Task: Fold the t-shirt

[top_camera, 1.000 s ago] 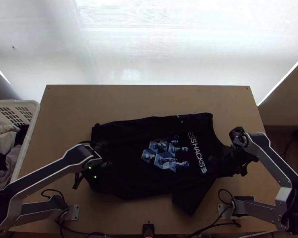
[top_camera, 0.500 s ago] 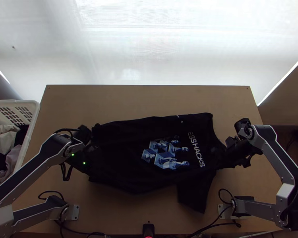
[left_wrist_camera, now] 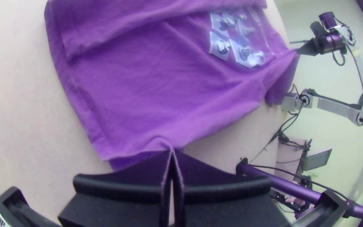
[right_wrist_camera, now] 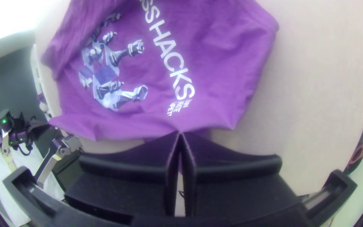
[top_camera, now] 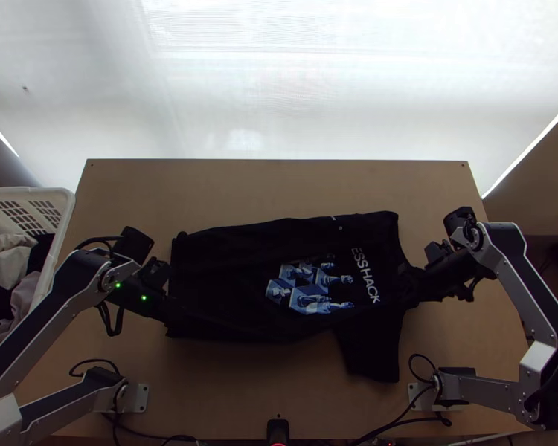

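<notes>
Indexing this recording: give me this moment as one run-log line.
T-shirt partly folded | left gripper shut on hem end | right gripper shut on collar end

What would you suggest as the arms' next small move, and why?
I would probably have the black left pincer and right pincer carry the near side of the dark printed t-shirt towards the wooden table's far edge, since both grip it there and its sleeve juts out nearward.

The top view looks steeply down from high over the near edge of the bench [top_camera: 294, 186], taking in nearly all of it. The left and right wrist views look from much closer, at opposite ends of the t-shirt [top_camera: 227, 297], and share its blue-and-white print [top_camera: 300, 294].
</notes>
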`<state>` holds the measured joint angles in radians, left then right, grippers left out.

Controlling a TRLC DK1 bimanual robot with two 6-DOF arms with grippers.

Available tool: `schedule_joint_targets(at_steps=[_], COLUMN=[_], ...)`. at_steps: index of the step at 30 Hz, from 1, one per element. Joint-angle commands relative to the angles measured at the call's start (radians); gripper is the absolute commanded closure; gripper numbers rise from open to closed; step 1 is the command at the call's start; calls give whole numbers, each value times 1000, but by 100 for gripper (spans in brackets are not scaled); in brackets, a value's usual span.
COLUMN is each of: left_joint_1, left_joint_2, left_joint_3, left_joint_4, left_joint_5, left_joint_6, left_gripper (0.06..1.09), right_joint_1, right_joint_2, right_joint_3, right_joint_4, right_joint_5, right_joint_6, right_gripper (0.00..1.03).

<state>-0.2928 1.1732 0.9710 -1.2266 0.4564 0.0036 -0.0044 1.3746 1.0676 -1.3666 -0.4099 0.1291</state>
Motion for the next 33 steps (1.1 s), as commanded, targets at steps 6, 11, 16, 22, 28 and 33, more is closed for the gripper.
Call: schedule_joint_targets(at_steps=[6, 11, 16, 22, 28, 33], left_joint_1=[173, 185, 188, 219, 254, 271], left_joint_2=[42, 71, 86, 128, 164, 210], left_joint_3=[-48, -29, -5, 38, 83, 87], left_joint_4=[93, 124, 121, 125, 153, 184], left_joint_5=[5, -1, -2, -9, -19, -55], left_joint_6=[10, -13, -17, -16, -24, -39], left_gripper=[105, 105, 105, 105, 105, 105], right_joint_1=[1, 40, 80, 80, 72, 60], right_joint_2=[29, 55, 76, 110, 149, 218], right_joint_3=[66, 147, 187, 215, 241, 279], right_joint_4=[-9, -9, -9, -9, -9, -3], right_joint_5=[-1, -1, -1, -1, -1, 0], right_joint_6=[-5, 21, 37, 47, 50, 46], right_gripper=[100, 100, 100, 100, 100, 100])
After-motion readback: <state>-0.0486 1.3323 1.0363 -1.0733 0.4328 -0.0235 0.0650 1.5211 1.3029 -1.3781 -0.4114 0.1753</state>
